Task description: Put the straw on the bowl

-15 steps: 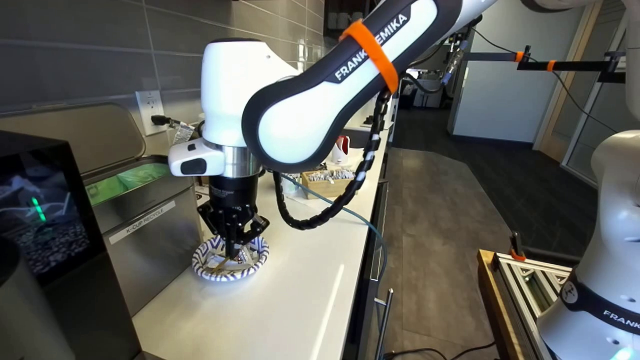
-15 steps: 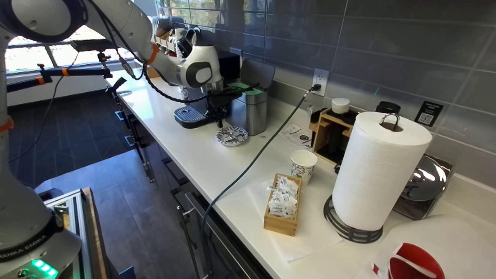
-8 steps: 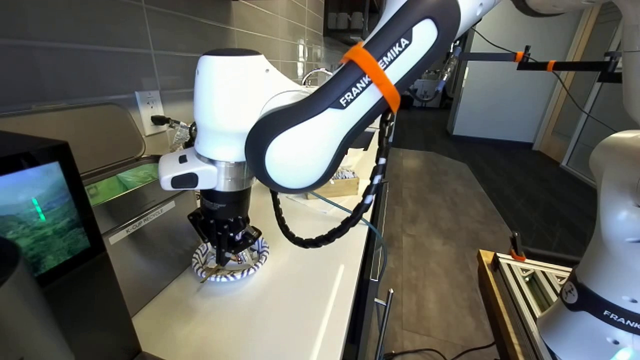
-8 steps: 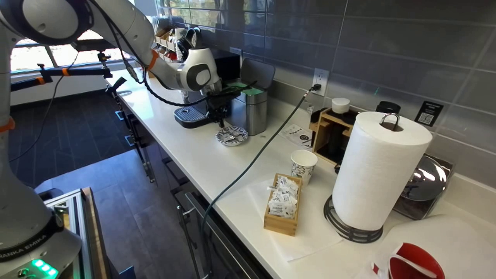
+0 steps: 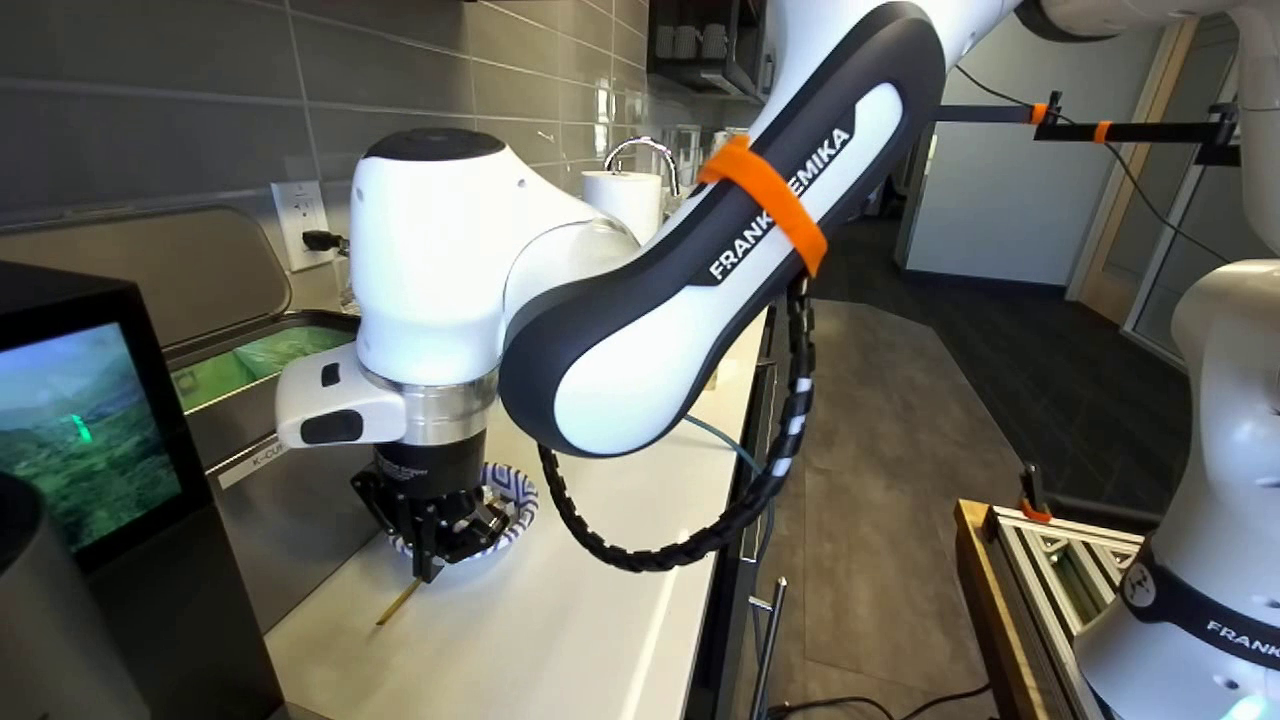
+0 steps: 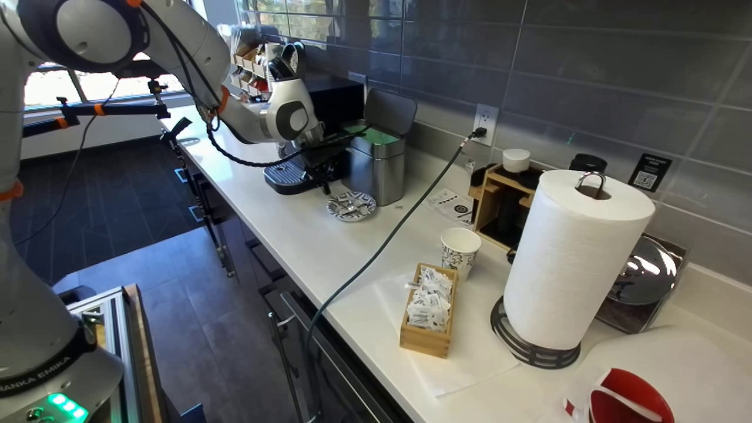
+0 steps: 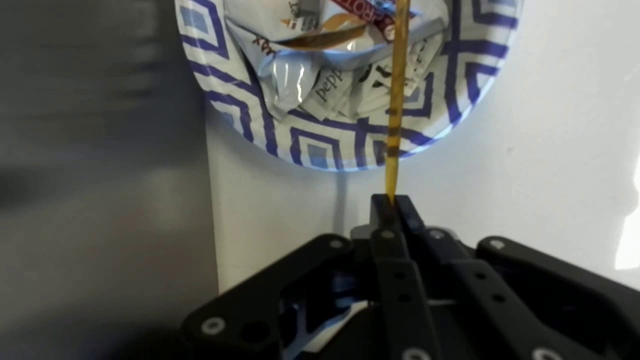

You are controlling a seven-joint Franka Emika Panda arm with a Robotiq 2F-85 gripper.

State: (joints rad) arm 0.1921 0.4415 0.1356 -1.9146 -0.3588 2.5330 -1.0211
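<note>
We are seeing the Robotiq gripper [image 7: 393,200] pinching the tan straw [image 7: 397,90], which is crossing the blue-and-white bowl [image 7: 320,150] in the wrist view and, in an exterior view, jutting over the counter [image 5: 560,620].

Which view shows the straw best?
Wrist view: up close, a long stretch of straw extends from the gripper. In an exterior view only one end shows; in an exterior view, near the bowl, I can't make it out.

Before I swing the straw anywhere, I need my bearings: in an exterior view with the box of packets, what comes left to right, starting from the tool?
In an exterior view: tool, bowl, box of packets, paper cup, paper towels.
</note>
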